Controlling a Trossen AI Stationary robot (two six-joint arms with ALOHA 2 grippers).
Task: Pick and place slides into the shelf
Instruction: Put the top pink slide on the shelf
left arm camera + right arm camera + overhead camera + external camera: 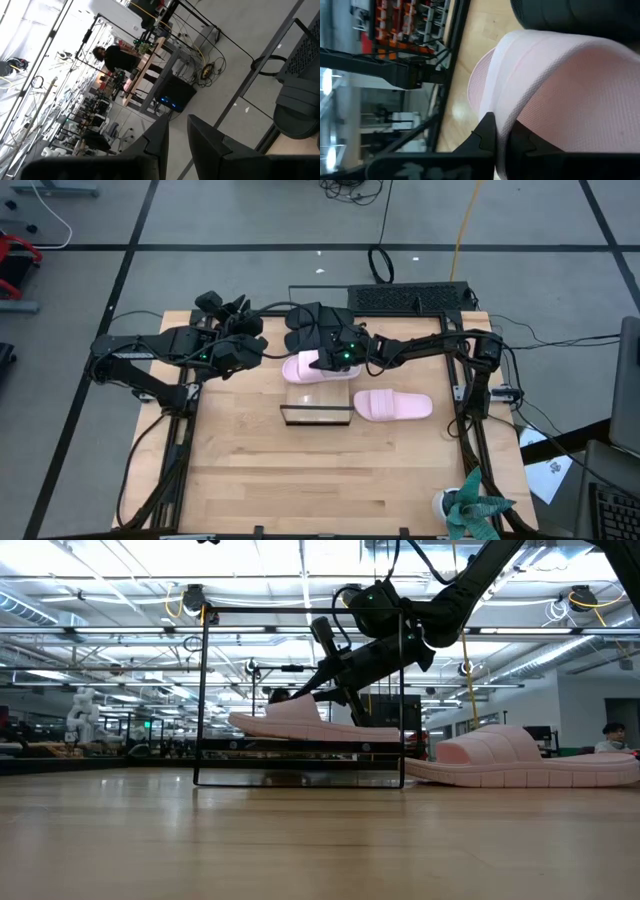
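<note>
Slides first: one pale pink open-toe slide (312,368) lies on the shelf (317,413), a narrow clear panel in a thin black metal frame standing mid-tabletop. In the low view this slide (310,722) rests on the upper level inside the frame (203,690), its toe end tipped slightly up. The right end effector (330,360) pinches its wide strap; in the right wrist view the dark fingers (487,135) press together on the edge of the pink textured strap (555,90).

The second pale pink slide (392,405) lies flat on the light-wood tabletop (300,480) just right of the shelf, apart from it. The matte black pair (318,325) sits on the far part of the shelf behind the pink slide, partly hidden by the right arm; one black slide (300,105) shows in the left wrist view.

The left end effector (243,330) hangs over the far left part of the tabletop, beside the black pair, its fingers (160,137) close together and holding nothing.

No brand or writing can be read on the slides or the shelf.
</note>
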